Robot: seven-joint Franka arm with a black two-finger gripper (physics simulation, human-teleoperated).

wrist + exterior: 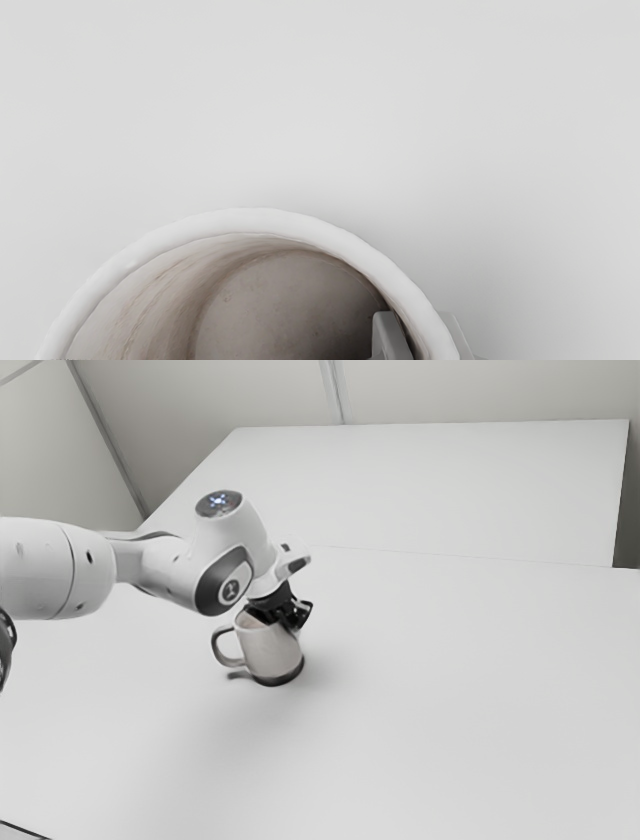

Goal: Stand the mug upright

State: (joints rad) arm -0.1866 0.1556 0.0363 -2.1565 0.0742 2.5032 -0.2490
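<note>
I have the mug (272,650) by its wall at the rim, left of centre in the exterior view, just below my gripper (292,620). It is pale and cream-grey with a dark band around its base, mouth up and base down, looking close to upright with a slight lean of its top toward the exterior view's left. Whether the base sits flat on the table (430,700) I can't tell. The handle (223,647), darker along its outer curve, points to the exterior view's left, with a small dark shadow under it. My jaws are pinching the mug's wall between them — one finger (389,337) reaches down inside the mouth, the other is outside against the wall. In the wrist view the thick white rim arches across the lower part of the frame, and I look down past it onto the brownish-grey inner floor. Beyond the rim there, bare tabletop runs up to the top of the frame. In the exterior view, open surface spreads from the mug to the right and toward the bottom of the frame. A thin seam crosses the upper right half, and the far edge lies high in the frame, well apart from the mug — pale walls (480,390) rise behind it.
</note>
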